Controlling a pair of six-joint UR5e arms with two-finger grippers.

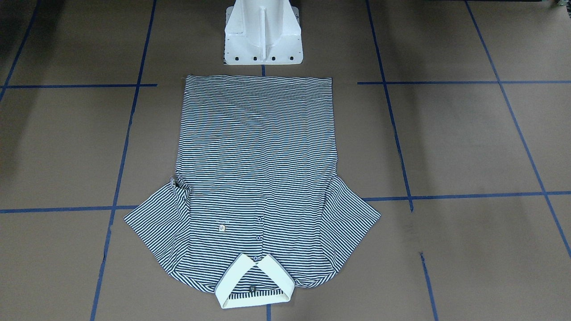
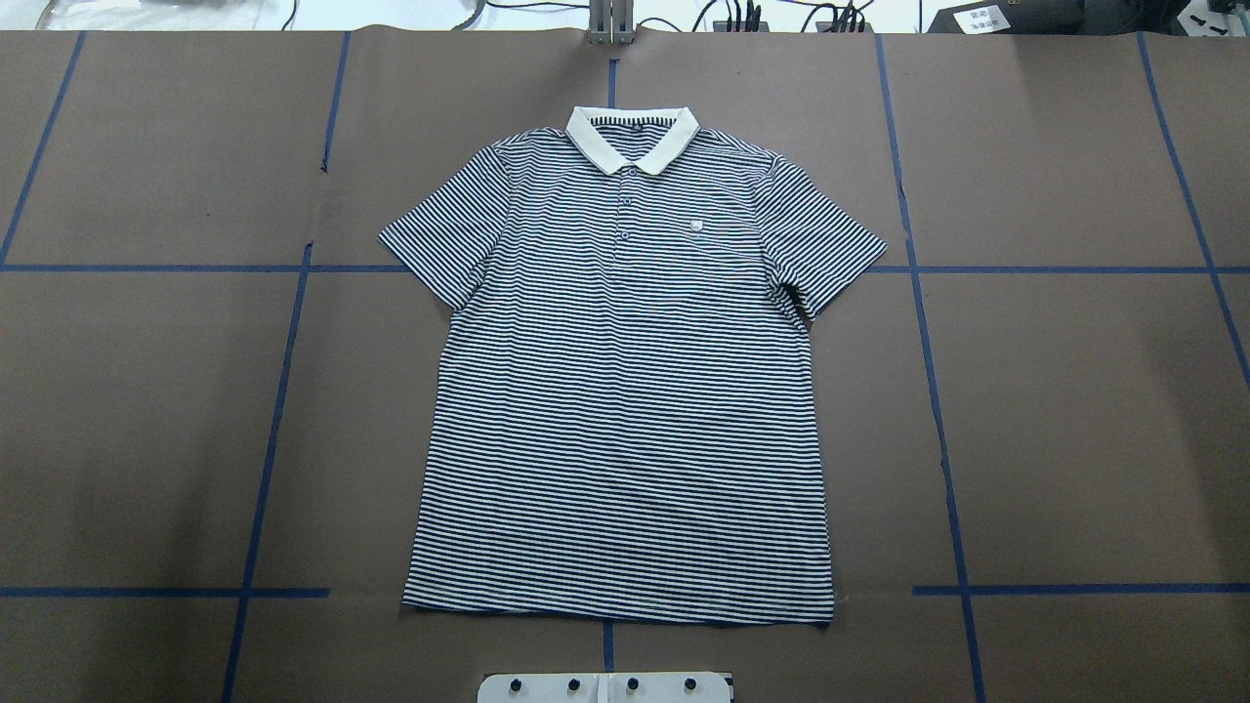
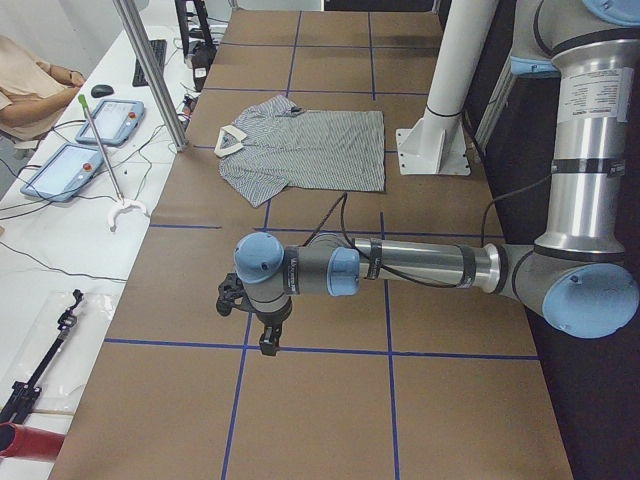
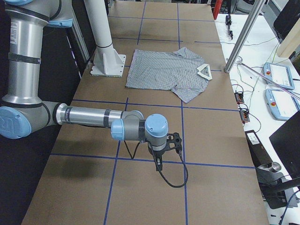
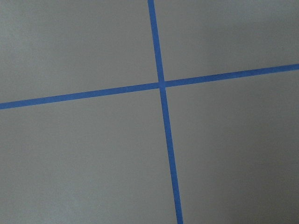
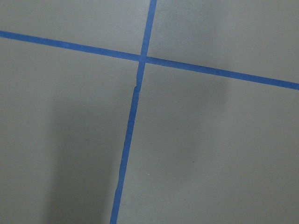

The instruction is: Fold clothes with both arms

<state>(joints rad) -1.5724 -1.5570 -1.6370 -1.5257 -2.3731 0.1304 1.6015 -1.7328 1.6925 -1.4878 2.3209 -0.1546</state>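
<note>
Striped navy-and-white knit is shown in the middle of the front-facing view. A short-sleeved polo shirt (image 1: pixel 256 169) is laid flat and face up on a brown paper-covered table (image 1: pixel 468 142). Its hem is near a white metal pedestal base (image 1: pixel 263 33), and its plain cream collar (image 1: pixel 272 274) lies at the far end from the robot. The thin, soft jersey could be a risk: if only the top layer were pinched, or the two grips were taken unevenly, a skewed or bunched fold could be expected.

In the overhead view, the shirt is seen centred between glossy blue tape lines (image 2: pixel 928 391). Both sleeves are spread and little wrinkling is visible.

In the exterior left view, the silver-grey tubular left arm (image 3: pixel 420 265) is held low over bare paper, well apart from the shirt. Its black left gripper (image 3: pixel 268 340) is pointed down, and whether it is spread or clenched cannot be told.

In the exterior right view, the matching right arm (image 4: pixel 89 116) and black right gripper (image 4: pixel 157 161) are posed likewise, with the grip state equally unclear.

In both wrist views, only matte paper and crossed tape are shown.
</note>
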